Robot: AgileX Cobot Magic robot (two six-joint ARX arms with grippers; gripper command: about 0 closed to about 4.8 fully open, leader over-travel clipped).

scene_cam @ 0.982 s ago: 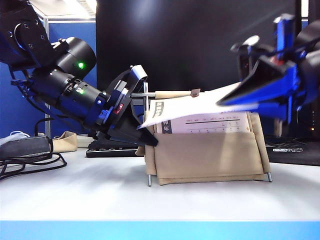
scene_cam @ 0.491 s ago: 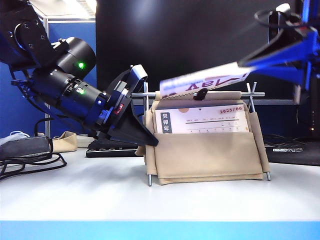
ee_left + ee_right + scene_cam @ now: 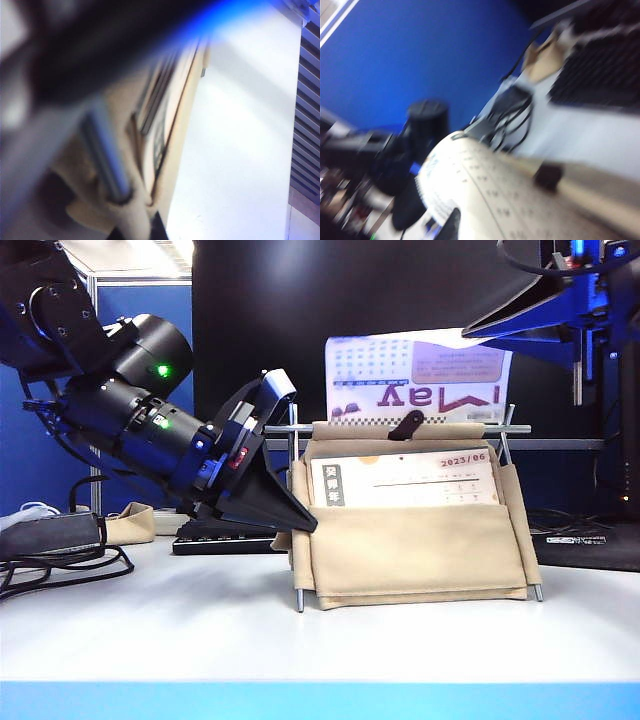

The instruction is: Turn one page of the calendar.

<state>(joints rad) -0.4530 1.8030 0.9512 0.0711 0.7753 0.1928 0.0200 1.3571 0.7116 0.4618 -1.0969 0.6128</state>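
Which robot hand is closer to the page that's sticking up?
The right. The right gripper pinches the page by its top right corner, high above the calendar. The left gripper is shut, lower down, against the calendar's left end.

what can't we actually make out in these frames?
- Right gripper tips: exterior view, overlapped by the lifted page; the grip itself isn't clear.
- Left gripper tips: exterior view, one dark wedge against the calendar; contact unclear.
- Left wrist view: blurred; card print unreadable.
- Right wrist view: motion blur; page grid illegible.
- Cards behind the "2023/06" card: hidden by the pouch.
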